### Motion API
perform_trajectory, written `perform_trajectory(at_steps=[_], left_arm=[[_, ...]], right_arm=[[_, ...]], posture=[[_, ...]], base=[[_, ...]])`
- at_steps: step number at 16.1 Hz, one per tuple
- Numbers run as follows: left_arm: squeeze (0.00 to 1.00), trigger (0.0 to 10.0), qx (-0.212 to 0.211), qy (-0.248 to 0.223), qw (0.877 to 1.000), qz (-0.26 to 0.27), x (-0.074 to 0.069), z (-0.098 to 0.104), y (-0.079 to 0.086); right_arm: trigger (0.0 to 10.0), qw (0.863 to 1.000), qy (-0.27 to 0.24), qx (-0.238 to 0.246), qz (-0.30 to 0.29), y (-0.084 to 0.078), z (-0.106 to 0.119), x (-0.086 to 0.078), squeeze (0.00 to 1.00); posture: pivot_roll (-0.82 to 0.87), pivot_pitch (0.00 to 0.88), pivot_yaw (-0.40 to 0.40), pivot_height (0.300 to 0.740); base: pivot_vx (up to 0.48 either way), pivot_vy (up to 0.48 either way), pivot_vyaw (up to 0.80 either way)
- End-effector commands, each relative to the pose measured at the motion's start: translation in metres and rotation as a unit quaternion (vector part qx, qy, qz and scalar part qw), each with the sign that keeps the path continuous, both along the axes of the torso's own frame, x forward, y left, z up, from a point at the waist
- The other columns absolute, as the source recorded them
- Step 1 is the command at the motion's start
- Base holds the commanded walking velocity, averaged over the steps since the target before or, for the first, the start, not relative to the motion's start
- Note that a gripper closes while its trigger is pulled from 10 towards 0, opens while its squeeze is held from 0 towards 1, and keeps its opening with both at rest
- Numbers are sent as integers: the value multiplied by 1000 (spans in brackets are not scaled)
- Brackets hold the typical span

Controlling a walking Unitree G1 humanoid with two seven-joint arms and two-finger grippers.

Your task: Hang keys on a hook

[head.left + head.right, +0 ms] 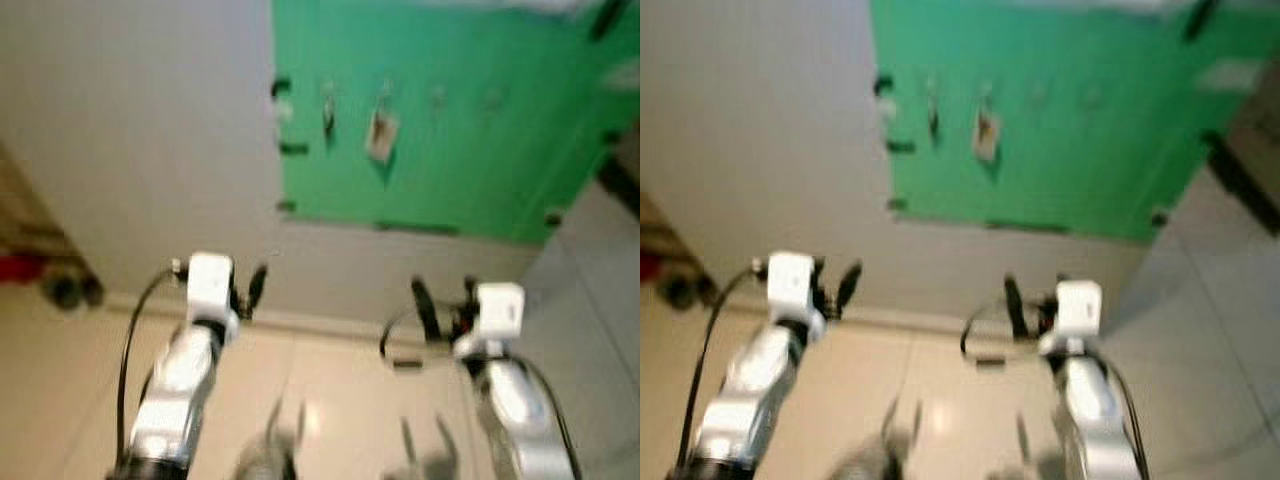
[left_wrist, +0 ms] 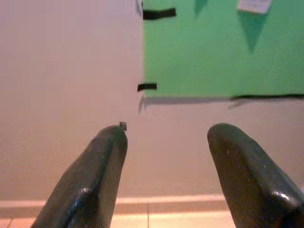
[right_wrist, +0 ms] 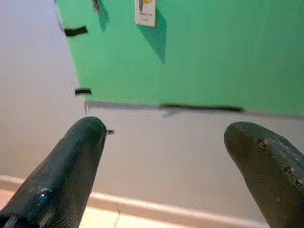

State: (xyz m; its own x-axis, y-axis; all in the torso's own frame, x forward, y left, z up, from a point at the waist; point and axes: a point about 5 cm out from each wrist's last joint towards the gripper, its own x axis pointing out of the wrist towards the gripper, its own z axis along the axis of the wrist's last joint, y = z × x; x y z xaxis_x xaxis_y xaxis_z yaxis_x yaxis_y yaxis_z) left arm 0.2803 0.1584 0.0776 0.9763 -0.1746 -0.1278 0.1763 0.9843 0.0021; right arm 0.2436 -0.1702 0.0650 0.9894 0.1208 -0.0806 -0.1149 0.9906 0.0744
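While both head views are blurred, I read the step as the approach: I face a green board (image 1: 450, 130) taped to a grey wall (image 1: 140, 140), with small things hanging along its upper part. One dark item (image 1: 328, 112) may be keys already on a hook, beside a pale tag (image 1: 381, 135); too soft to be sure. My left gripper (image 1: 252, 290) and right gripper (image 1: 440, 305) are raised over the tiled floor (image 1: 330, 400), well short of the board.

Left wrist view: my left fingers (image 2: 95, 175) stand spread, nothing between them; black tape strips (image 2: 159, 14) hold the board's edge.

Right wrist view: my right fingers (image 3: 71, 166) are likewise parted and empty. This view shows the tag and the dark item sharper than the head views do.

Next move, I judge: find keys, since I carry none.
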Motion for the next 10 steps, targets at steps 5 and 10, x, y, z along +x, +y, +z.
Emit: perform_trajectory(at_steps=[5, 10], left_arm=[[0, 10000, 8, -11, 1000, -19, 7, 6, -5], [0, 10000, 27, -1, 1000, -12, 16, 4, -4]], right_arm=[[10000, 1000, 13, -10, -9, -5, -9, -5, 0], [10000, 999, 24, -17, -18, -7, -16, -10, 0]], posture=[[-53, 0, 25, 740], [-60, 0, 35, 740]], base=[[-234, 64, -320], [0, 247, -800]])
